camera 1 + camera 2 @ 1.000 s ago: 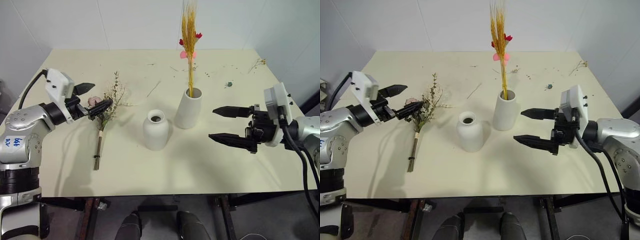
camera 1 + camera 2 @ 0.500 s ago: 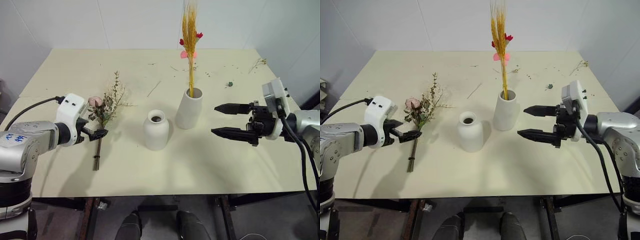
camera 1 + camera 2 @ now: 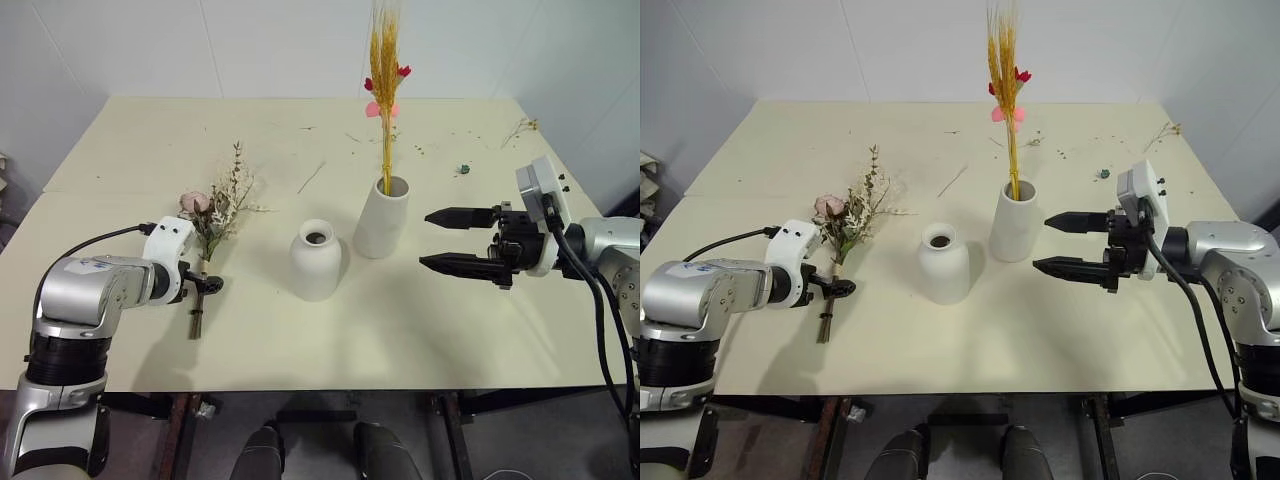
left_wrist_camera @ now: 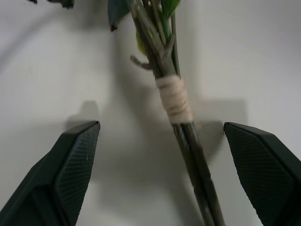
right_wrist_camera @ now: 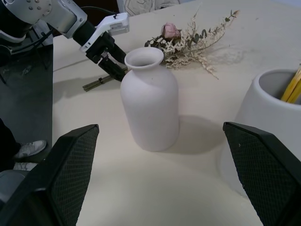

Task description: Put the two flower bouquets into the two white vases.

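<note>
Left tool (image 4: 160,165) over cream table (image 3: 420,330)

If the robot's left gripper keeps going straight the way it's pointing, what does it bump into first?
Probably the brown stems of the bushy bouquet. The left gripper points down at them, its open fingers on either side of the pale binding. Past the stems lies the table.

Setting: robot test lab. Evidence: bare white walls (image 3: 280,45), plain cream table (image 3: 300,340) on metal frame, grey floor.

Bare table (image 3: 420,330) before both vases (image 3: 316,262)
</note>
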You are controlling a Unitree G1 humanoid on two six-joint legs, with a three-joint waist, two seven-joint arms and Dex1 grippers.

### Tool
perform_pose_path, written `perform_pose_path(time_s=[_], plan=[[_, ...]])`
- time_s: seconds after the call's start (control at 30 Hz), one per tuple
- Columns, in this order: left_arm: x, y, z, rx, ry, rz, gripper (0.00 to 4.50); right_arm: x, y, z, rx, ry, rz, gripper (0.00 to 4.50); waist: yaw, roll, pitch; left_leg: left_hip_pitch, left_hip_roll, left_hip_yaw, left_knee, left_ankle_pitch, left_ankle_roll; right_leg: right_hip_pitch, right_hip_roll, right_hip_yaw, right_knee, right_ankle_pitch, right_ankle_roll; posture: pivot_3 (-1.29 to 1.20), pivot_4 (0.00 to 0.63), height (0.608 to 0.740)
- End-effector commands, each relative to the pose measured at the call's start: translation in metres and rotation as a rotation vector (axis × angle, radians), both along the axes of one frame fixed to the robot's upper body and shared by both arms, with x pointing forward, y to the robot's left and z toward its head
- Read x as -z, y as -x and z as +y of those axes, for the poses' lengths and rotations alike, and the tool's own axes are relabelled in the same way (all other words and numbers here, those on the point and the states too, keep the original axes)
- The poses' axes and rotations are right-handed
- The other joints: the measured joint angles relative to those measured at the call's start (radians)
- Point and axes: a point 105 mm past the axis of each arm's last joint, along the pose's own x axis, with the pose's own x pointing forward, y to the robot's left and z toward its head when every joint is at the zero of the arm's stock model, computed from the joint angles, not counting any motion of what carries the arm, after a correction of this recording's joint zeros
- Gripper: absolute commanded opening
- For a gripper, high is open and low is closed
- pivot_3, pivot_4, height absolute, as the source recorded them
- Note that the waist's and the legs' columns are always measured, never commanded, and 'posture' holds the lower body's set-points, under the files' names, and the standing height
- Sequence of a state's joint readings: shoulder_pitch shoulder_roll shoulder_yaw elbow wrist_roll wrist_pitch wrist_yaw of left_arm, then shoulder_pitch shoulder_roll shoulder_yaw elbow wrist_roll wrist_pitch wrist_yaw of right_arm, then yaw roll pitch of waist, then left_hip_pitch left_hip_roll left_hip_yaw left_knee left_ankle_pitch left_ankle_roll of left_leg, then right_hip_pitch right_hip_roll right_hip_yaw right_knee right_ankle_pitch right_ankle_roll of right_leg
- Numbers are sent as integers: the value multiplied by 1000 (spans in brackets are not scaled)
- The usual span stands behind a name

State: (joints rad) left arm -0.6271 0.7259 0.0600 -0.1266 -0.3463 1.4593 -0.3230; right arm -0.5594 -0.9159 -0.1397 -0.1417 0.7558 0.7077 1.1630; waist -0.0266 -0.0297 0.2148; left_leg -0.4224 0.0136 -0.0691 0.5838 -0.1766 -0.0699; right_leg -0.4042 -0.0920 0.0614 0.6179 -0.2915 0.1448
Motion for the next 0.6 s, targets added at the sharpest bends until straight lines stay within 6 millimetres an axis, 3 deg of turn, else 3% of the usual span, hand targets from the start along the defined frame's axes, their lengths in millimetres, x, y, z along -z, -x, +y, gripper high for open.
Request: perform_pose_path(time_s=[0.03,0.1,0.3,0.5,0.53,0.6], plan=[[2,-6,-1,-5,1,2,4314,-14,6,-4,12,-1,-60,4491,0,0,0,0,0,0,1,0,0,0,0,0,0,0,0,0,150,740],[2,-8,-2,3,5,0,3972,-15,7,-4,18,-4,-64,4500,1,0,0,1,0,0,2,0,0,2,0,0,0,0,0,0,150,740],[-1,-16,-5,20,-5,-38,2147,-15,7,-6,35,-6,-74,4500,1,0,0,1,-1,0,7,0,0,8,-2,0,-7,-5,-11,0,150,740],[-12,-26,-9,26,22,-92,300,-16,7,-7,47,-12,-90,4500,4,0,0,1,-2,0,7,0,0,10,-2,-1,-8,-4,-10,0,150,740],[-17,-30,-8,25,24,-123,75,-16,7,-8,51,-16,-93,4500,4,0,0,1,-2,0,7,0,0,10,-2,-1,-8,-4,-10,0,150,740],[-26,-35,-9,29,30,-176,60,-16,7,-9,56,-20,-97,4500,2,0,0,1,-2,0,7,0,0,10,-2,-1,-8,-3,-9,0,150,740]])
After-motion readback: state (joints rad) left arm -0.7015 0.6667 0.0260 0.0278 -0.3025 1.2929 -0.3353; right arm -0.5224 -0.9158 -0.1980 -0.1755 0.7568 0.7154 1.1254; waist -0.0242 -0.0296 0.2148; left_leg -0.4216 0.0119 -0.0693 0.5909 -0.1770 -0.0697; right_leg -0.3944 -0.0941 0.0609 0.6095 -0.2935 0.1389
